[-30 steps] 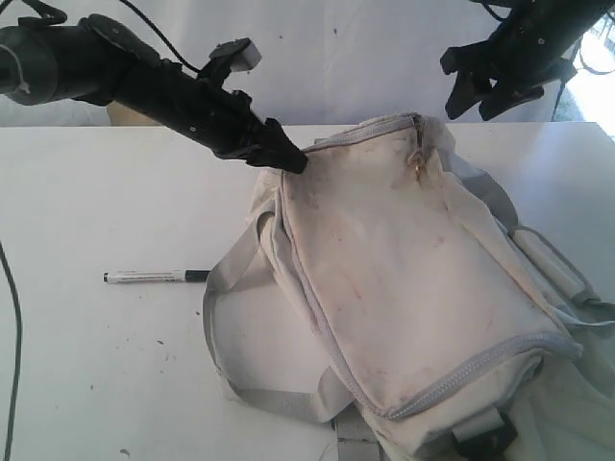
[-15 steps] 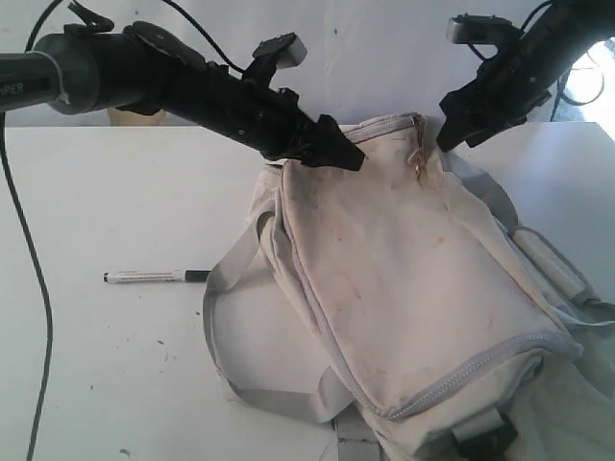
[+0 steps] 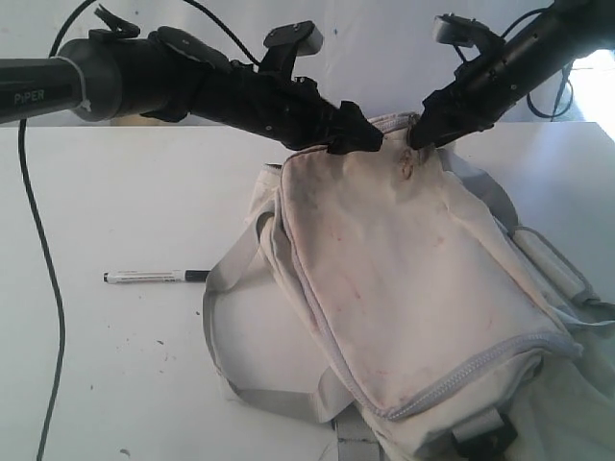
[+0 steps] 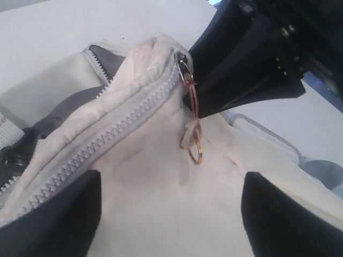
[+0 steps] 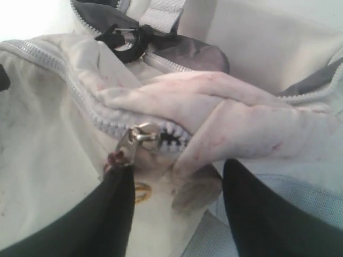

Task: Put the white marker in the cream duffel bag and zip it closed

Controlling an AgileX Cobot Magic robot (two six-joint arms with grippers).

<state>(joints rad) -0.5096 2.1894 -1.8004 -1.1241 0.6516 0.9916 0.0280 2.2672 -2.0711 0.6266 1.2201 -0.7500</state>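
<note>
On my screen the one white marker lies flat on the table, out in the open to the left of the bag in the exterior view. Its long axis runs left to right, black cap towards the bag and the other end pointing away. I count one cream duffel bag, lying on its side and filling the right half of that view. One grey strap loop curls out from it, and the marker's cap end sits just beside that loop, so the strap lies between marker and bag body. A black clip shows at the bag's near edge, and a black cable trails down the left side of the table. Both arms meet at the bag's far end, well apart from the marker. My left end effector is spread wide, its fingers straddling bag fabric without pinching it. My right end effector is partly spread over the single zip slider, clamping nothing that I can see. The slider's red cord and gold ring hang against one right finger. The teeth leading up to the slider look meshed.
</note>
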